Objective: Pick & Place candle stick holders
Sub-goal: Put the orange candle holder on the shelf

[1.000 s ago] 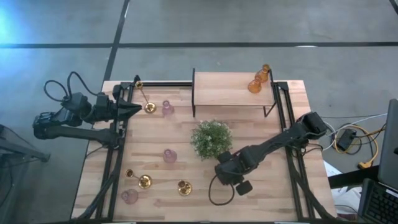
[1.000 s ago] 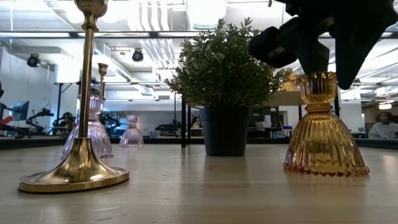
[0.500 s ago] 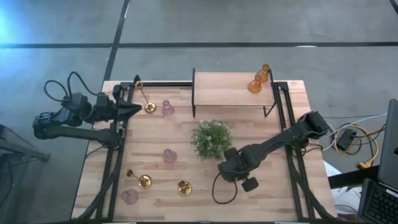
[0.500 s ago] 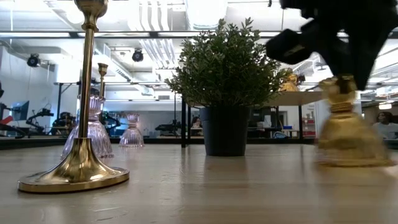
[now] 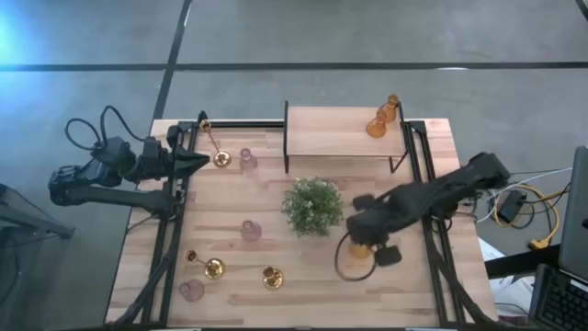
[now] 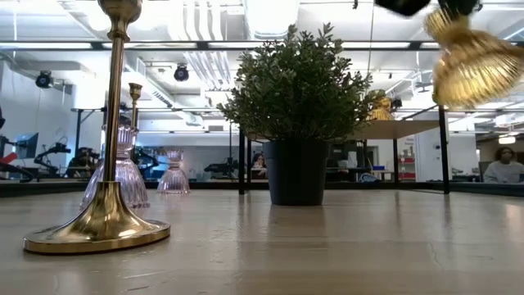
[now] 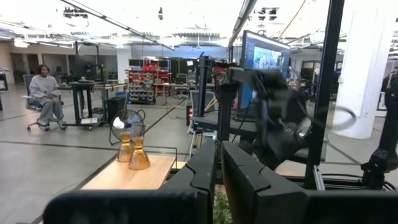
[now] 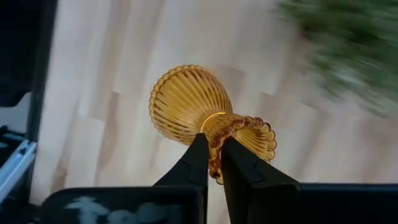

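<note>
My right gripper (image 5: 361,246) is shut on an amber glass holder (image 8: 189,106), lifted above the table just right of the plant; the low view shows the holder (image 6: 471,61) high and tilted. Two more amber holders (image 5: 381,119) stand on the raised wooden shelf. Brass holders (image 5: 217,154) (image 5: 209,267) (image 5: 272,276) and pink glass ones (image 5: 248,162) (image 5: 250,230) (image 5: 191,291) stand on their bases on the table. My left gripper (image 5: 204,161) is shut and empty at the far left, beside a brass holder. My right gripper pinches the amber holder's flared cup by its beaded rim, between its two fingers (image 8: 198,158). The fingers come from above at a slant. The holder is lifted clear of the table and tilted, its ribbed bell base (image 6: 479,74) lowest.
A bushy green potted plant (image 5: 312,204) stands mid-table, close to my right gripper's left. The wooden shelf (image 5: 340,138) on black legs stands at the far edge. Black frame rails run along the table's left and right sides (image 5: 432,230). A black cable (image 5: 342,268) loops below my right gripper.
My right gripper has slid the amber holder along the table toward the right edge, then lifted it clear and carried it up and a little toward the far edge. The holder, upright on the table before, now hangs tilted. My left arm has kept still.
</note>
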`<state>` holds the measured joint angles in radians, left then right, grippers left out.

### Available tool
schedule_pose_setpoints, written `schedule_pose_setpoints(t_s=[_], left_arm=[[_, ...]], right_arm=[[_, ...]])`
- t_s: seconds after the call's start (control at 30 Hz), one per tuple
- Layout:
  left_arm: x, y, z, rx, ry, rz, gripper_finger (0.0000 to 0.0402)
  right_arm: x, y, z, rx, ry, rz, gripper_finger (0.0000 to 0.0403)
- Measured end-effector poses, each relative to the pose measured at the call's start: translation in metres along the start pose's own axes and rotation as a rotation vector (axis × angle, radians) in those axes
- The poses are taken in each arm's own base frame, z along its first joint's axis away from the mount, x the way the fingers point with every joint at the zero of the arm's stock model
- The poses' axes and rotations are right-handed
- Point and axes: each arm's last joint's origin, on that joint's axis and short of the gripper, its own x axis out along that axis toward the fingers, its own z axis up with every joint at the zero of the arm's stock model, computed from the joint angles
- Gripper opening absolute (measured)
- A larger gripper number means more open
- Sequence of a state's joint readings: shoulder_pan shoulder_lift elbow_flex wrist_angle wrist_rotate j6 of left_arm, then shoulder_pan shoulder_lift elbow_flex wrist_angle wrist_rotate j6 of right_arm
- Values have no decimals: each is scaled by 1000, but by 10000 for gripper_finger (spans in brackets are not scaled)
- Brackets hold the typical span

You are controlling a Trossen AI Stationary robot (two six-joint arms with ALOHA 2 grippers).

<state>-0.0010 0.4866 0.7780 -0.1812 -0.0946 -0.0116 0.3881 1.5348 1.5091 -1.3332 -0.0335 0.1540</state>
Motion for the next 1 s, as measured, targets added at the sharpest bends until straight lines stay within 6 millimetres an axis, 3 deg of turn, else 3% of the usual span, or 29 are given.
schedule_pose_setpoints(t_s=[0.2,0.3,0.53,0.73,1.0], left_arm=[[0,0,0,0,0,1,30],[0,0,0,0,0,0,30],[0,0,0,0,0,0,30],[0,0,0,0,0,0,30],[0,0,0,0,0,0,30]], right_arm=[[-67,-28,-30,102,-46,-237,13],[-99,-43,-40,142,-171,-272,13],[-145,-82,-60,253,-301,-354,13],[-152,-120,-71,387,-293,-384,13],[-122,-159,-98,595,-143,-364,13]])
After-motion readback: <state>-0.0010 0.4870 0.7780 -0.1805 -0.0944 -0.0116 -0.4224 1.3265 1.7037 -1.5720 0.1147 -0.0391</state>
